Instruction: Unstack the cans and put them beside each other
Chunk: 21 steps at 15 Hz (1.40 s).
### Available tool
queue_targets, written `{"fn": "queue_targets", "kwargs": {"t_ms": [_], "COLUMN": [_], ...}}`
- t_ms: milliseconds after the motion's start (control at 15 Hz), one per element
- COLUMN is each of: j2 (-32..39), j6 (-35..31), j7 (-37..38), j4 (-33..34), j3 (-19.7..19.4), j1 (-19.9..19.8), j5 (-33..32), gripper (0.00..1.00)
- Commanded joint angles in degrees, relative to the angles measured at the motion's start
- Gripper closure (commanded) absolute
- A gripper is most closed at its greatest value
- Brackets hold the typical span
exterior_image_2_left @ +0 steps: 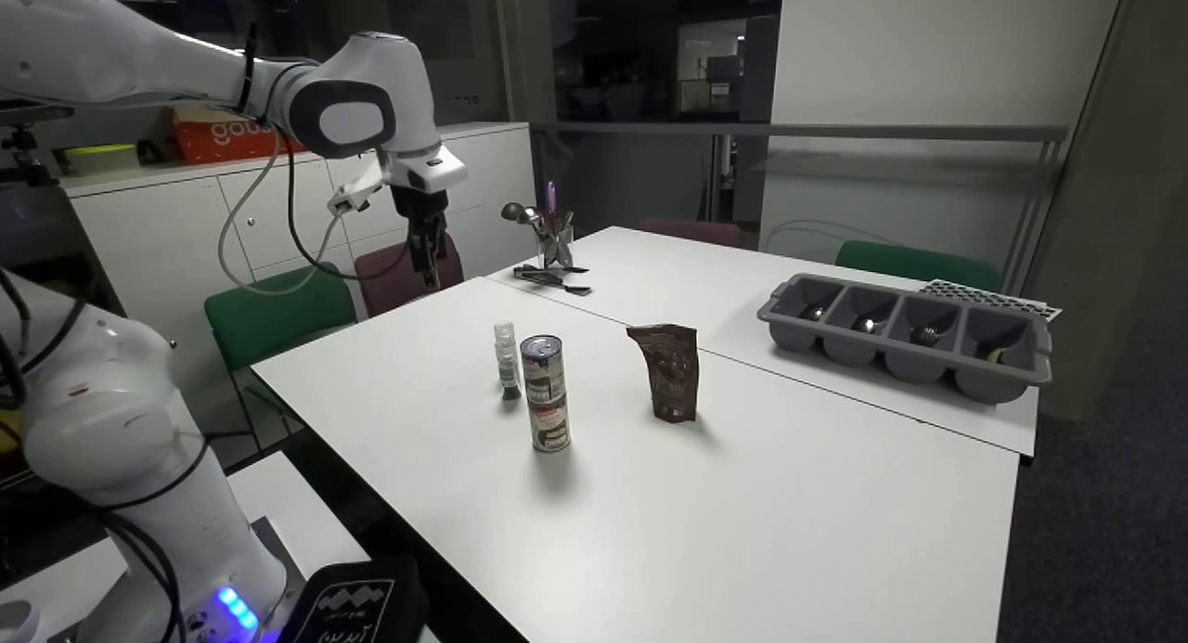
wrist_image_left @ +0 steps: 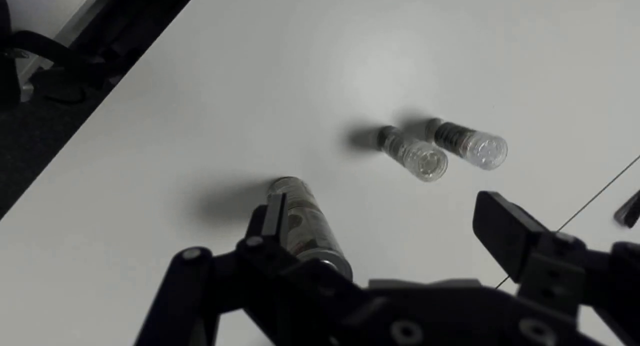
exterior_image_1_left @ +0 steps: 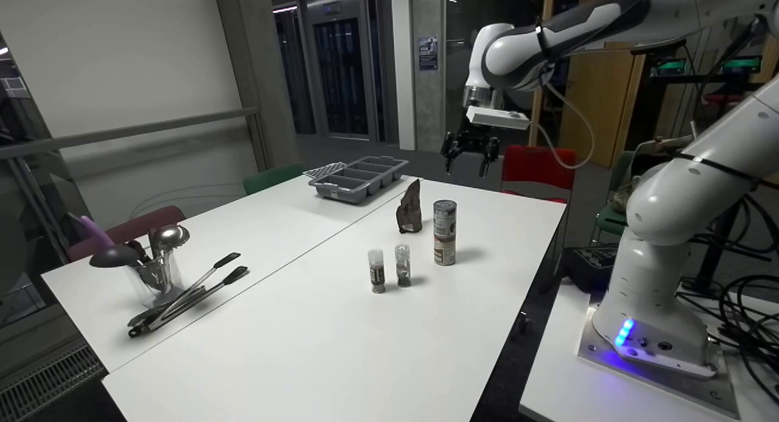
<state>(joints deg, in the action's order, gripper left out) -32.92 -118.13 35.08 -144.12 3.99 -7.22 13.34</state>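
Note:
Two small cans with printed labels stand stacked upright on the white table. The upper can rests on the lower can in both exterior views. In the wrist view the upper can and lower can are partly hidden behind the left finger. My gripper hangs in the air, higher than the stack and apart from it. In the wrist view the gripper is open, with nothing between its fingers.
Two clear-topped shakers stand close to the cans. A brown pouch stands on the stack's other side. A grey compartment tray, a utensil cup and tongs lie farther off.

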Motion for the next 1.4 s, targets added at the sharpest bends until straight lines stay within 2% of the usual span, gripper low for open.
{"fn": "queue_targets", "kwargs": {"t_ms": [0, 200, 333, 467, 533, 1067, 1333], "j2": [3.01, 6.17, 8.39, 9.5, 7.63, 9.37, 14.49], "j6": [-3.64, -6.49, -6.92, -2.51, -5.35, -4.34, -2.55], "j7": [7.37, 15.8, 19.69, 17.64, 17.8, 17.77, 16.25], "j4": [1.9, 3.48, 4.73, 6.09, 3.45, 4.73, 8.46], "j3": [-0.15, 0.7, 0.76, -0.76, -1.17, -1.17, -3.04], "j1": [-3.7, -6.02, -6.17, -3.38, -3.65, -2.82, -3.12], "j5": [-0.54, -2.57, -4.91, -4.26, -4.45, -4.4, -3.35], "gripper": [0.0, 0.0, 0.0, 0.0, 0.0, 0.0, 0.0]}}
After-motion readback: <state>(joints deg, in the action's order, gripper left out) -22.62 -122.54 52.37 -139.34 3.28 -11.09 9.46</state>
